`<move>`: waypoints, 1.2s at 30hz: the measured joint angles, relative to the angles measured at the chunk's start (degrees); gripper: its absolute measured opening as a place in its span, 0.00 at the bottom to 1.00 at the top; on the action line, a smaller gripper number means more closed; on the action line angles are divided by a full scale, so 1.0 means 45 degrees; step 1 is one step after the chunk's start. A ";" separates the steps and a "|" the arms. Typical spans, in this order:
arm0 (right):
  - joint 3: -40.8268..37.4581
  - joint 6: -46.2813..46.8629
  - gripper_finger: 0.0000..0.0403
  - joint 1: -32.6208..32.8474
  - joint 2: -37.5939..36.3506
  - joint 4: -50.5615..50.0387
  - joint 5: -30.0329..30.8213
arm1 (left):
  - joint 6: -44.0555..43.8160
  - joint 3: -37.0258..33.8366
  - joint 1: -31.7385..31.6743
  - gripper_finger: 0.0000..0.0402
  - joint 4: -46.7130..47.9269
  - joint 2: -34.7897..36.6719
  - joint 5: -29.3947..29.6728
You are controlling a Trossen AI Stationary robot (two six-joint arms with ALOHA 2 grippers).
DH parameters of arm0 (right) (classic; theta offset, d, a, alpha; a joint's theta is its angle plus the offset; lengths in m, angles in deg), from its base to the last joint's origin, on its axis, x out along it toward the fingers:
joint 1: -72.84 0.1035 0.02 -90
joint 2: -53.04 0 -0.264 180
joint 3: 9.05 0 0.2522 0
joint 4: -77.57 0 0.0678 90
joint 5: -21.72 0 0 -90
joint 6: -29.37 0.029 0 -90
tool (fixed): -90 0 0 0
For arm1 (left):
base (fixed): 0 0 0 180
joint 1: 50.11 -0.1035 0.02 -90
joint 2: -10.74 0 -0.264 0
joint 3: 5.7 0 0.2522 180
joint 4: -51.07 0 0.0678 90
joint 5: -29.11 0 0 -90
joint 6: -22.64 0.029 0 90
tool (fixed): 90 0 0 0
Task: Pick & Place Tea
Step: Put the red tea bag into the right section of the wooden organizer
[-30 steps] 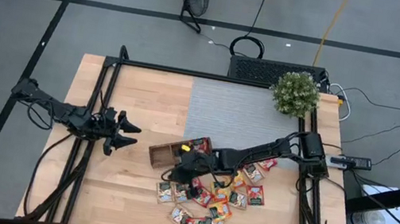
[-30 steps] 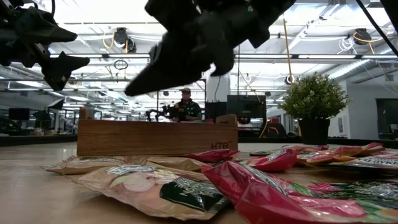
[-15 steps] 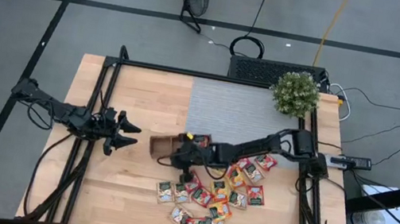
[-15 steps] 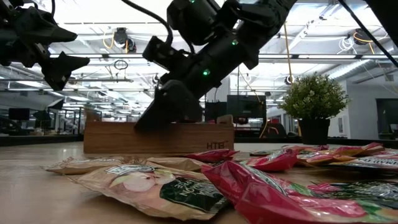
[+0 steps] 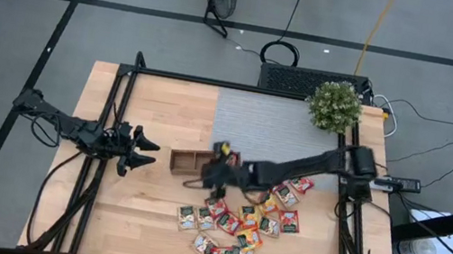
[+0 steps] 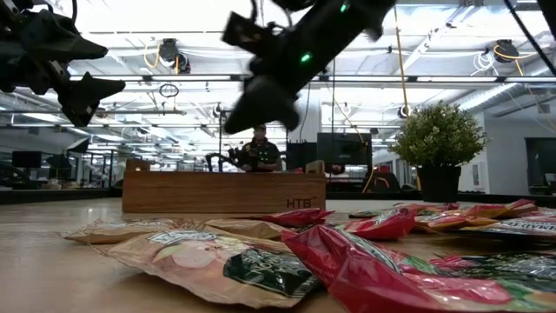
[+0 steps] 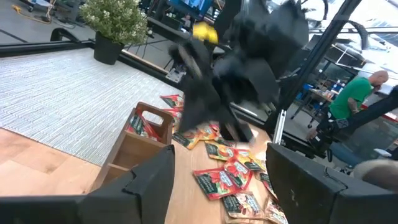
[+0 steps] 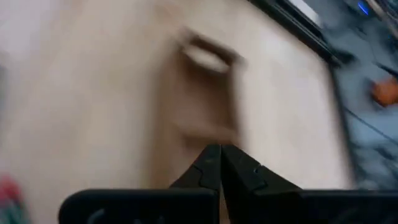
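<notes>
While the left gripper [image 5: 148, 151] waits at the left side of the table [image 5: 166, 108] with its fingers spread wide and nothing between them, the right gripper [image 5: 212, 172] is positioned above the wooden tray [image 5: 189, 160], near the tray's right end. The right wrist view shows this gripper's two fingertips [image 8: 219, 163] pressed together with no sachet between them; the surface beneath is blurred wood. In the low view the right gripper [image 6: 252, 104] hangs clear of the tray [image 6: 224, 192], above its top edge and not touching it.

The tea sachets [image 5: 234, 224] lie scattered on the bare wood in front of and to the right of the tray, in red, orange and green-and-white, some overlapping. The loose group extends from just beside the tray's right end toward the right arm's base. In the left wrist view, a red sachet [image 7: 138, 125] stands inside the tray's end compartment [image 7: 147, 127], the one nearest the pile. The remaining sachets [image 7: 227, 177] lie flat on the table beyond it. The contents of the other compartments cannot be determined.

A potted plant [image 5: 335, 106] stands at the far right corner of the table, well apart from the sachets. A person in a green top [image 7: 349, 96] is visible in the room beyond the table.
</notes>
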 joint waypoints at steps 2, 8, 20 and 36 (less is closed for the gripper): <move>0.0000 0.0244 0.03 -0.0710 -0.0782 -0.1915 -0.0313 | -0.0005 0.0000 0.0000 0.62 0.0007 -0.0004 0.0000; 0.0000 0.2215 0.26 -0.3559 -0.2008 -0.5675 -0.4333 | -0.0003 0.0000 0.0000 0.62 0.0014 -0.0004 0.0000; -0.0019 0.1986 0.53 -0.5059 -0.1082 -0.5457 -0.7659 | 0.0000 0.0000 0.0000 0.62 0.0015 -0.0004 0.0000; -0.0005 0.2061 0.49 -0.4265 -0.0495 -0.5558 -0.7965 | -0.0005 0.0000 0.0000 0.62 0.0015 -0.0002 0.0000</move>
